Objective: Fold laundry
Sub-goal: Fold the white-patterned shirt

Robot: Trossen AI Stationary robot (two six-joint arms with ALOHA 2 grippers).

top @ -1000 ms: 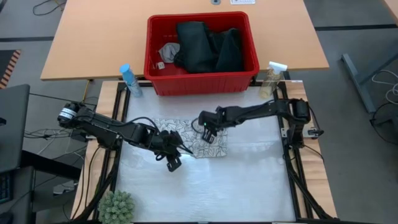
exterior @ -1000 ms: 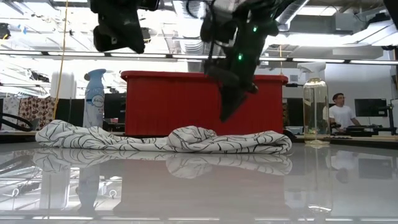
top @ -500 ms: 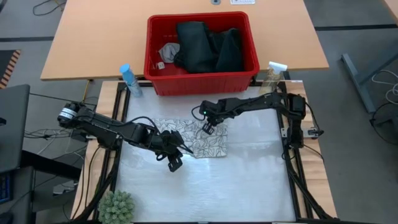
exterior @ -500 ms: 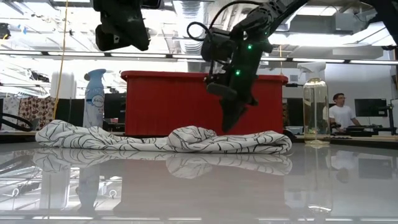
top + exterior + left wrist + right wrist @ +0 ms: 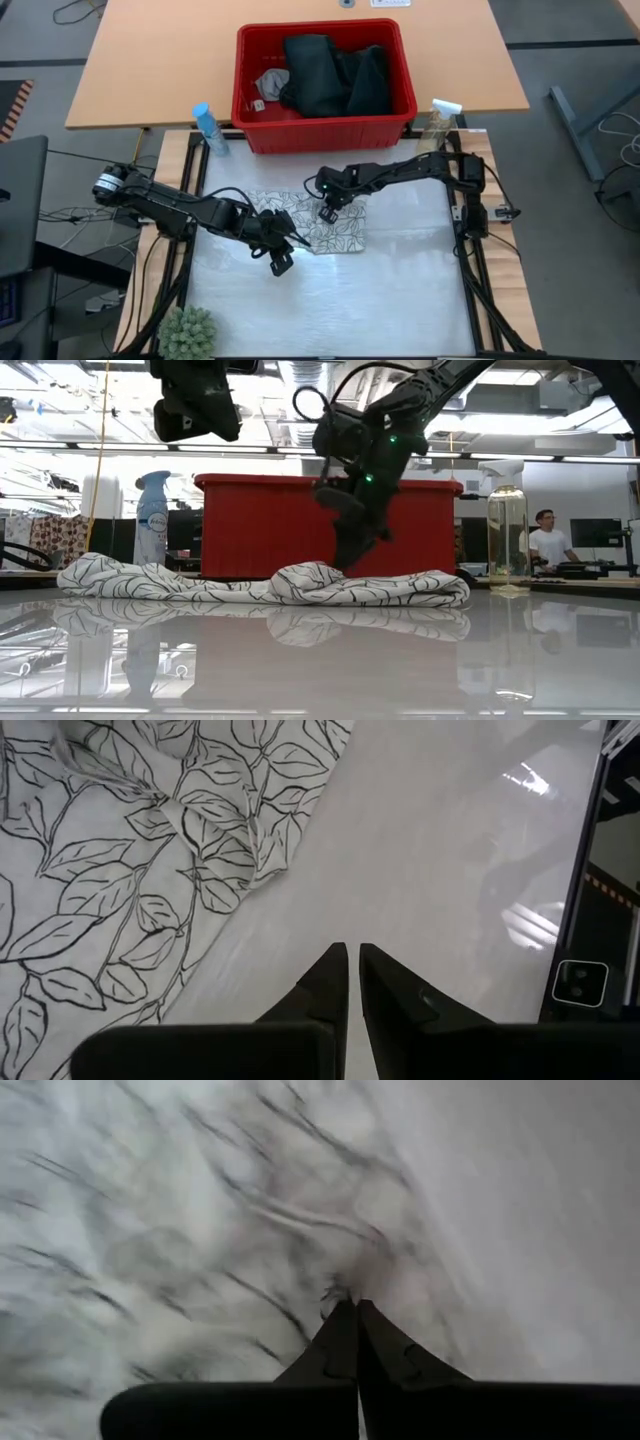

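The white cloth with grey leaf print (image 5: 310, 224) lies bunched and partly folded on the table, a low rumpled ridge in the low view (image 5: 260, 584). My right gripper (image 5: 326, 212) points down over the cloth's far right part, fingers shut, its tip level with the cloth's top (image 5: 343, 563). My left gripper (image 5: 281, 262) hovers shut, high above the table beside the cloth's near edge (image 5: 349, 955). Dark jeans (image 5: 335, 75) and a small grey cloth (image 5: 270, 82) lie in the red basket (image 5: 320, 132). My right gripper's shut fingertips (image 5: 352, 1312) come from above, slanting down, at the cloth's upper surface (image 5: 250, 1250). The wrist view is blurred, and I cannot tell whether they touch the cloth. The cloth lies rumpled on the table.
The red basket stands past the table's far edge. A blue spray bottle (image 5: 208, 128) is at the far left corner and a clear one (image 5: 437, 125) at the far right. A small plant (image 5: 188, 333) is at the near left. A person (image 5: 545, 540) sits in the room beyond.
My right gripper has moved toward the table's left and down toward the cloth, turning as it went. The cloth and my left arm have kept still.
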